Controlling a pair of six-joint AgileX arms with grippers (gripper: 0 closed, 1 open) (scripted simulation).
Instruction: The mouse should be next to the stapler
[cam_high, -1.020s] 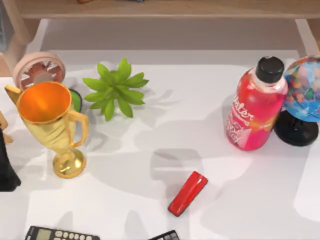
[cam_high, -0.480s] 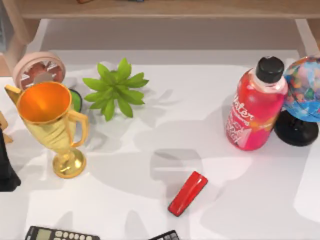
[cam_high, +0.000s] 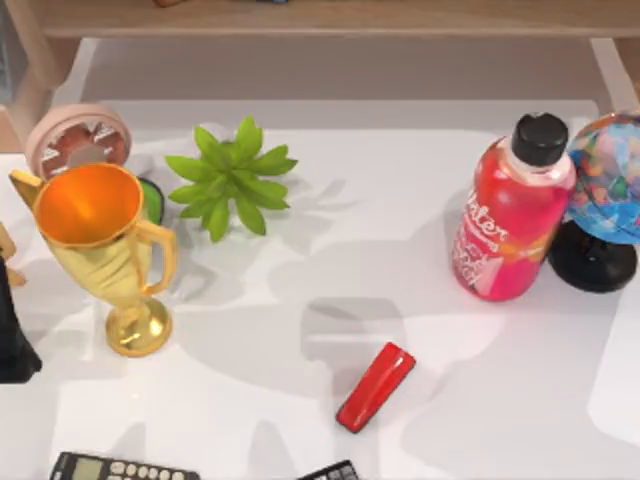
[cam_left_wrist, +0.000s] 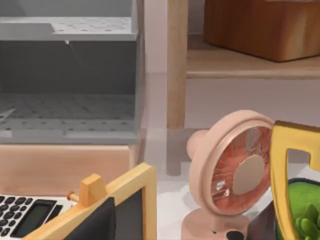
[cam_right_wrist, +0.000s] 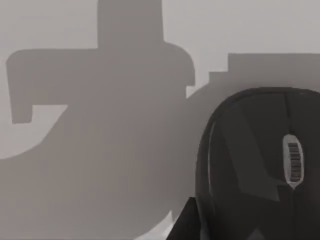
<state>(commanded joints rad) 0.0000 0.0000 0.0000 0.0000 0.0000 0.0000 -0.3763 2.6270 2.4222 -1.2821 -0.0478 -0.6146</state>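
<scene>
While the red stapler (cam_high: 376, 387) lies diagonally on the white surface (cam_high: 400, 250) near its front middle, the black mouse (cam_right_wrist: 260, 165) is held in your right gripper, scroll wheel up, above bare grey surface crossed by arm shadows. Where the mouse lies relative to the stapler cannot be told from above. You cannot tell whether the fingers of the left arm are released or clenched.

Judging by this, the step in hand is the carrying of the mouse, already grasped. Your next move calls for carrying the held mouse to a spot just beside the stapler and setting it down.

For room, the surface around the stapler is open toward the back and both sides. A pink-red bottle (cam_high: 510, 215) and a globe (cam_high: 605, 195) stand close together at the right rear. A gold trophy (cam_high: 105, 245), a green plant (cam_high: 232, 178) and a pink fan (cam_high: 78, 138) stand at the left. A calculator (cam_high: 120, 467) lies along the front edge, and a small dark object (cam_high: 330, 471) lies just in front of the stapler, so keep clear of that edge.
</scene>
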